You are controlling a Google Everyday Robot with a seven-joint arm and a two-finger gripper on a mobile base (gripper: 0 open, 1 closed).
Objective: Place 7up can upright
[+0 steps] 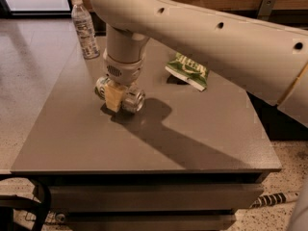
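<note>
The 7up can [133, 100] lies on its side across the jaws of my gripper [115, 99], its silver end facing right and toward the camera. The gripper points straight down from the wrist over the left middle of the grey table [192, 143] and is shut on the can's body. One cream finger [113, 97] covers the can's middle; the other finger is hidden behind it. The can is at or just above the table top, with its shadow right under it.
A clear plastic bottle with a white cap [83, 28] stands at the table's far left corner. A green crinkled chip bag [188, 70] lies at the far middle. My big arm spans the upper right of the view. The table edges drop to the floor on the left and front.
</note>
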